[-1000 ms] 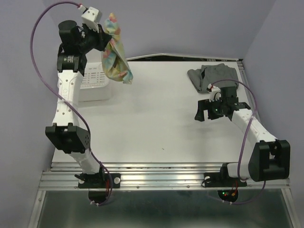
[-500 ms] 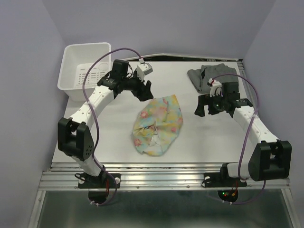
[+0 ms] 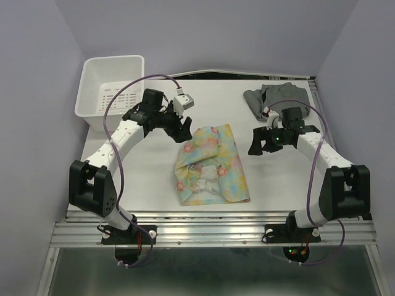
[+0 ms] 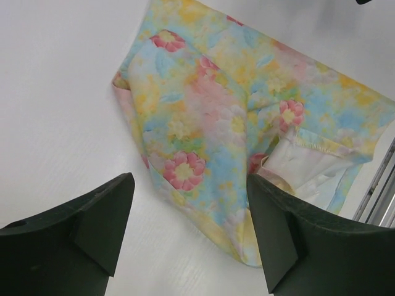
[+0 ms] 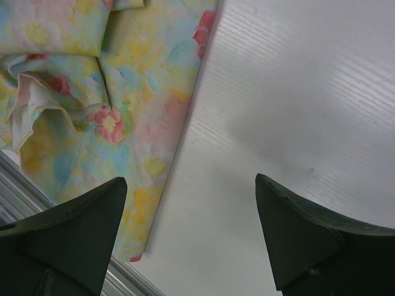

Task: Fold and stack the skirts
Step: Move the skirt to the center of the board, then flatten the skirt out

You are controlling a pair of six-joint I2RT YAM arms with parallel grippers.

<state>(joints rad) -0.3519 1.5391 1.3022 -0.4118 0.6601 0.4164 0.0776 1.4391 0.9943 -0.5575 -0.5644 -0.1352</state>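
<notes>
The floral skirt lies in the middle of the surface, loosely spread and partly folded over itself, with a bit of white lining showing where a flap is turned back. The left fingers hover well above its far left corner, spread wide with nothing in them. The right fingers hang over bare surface just off the skirt's right edge, wide apart and empty too. The grey skirt sits crumpled in the far right corner, well apart from the floral one. A white bin stands at the far left
</notes>
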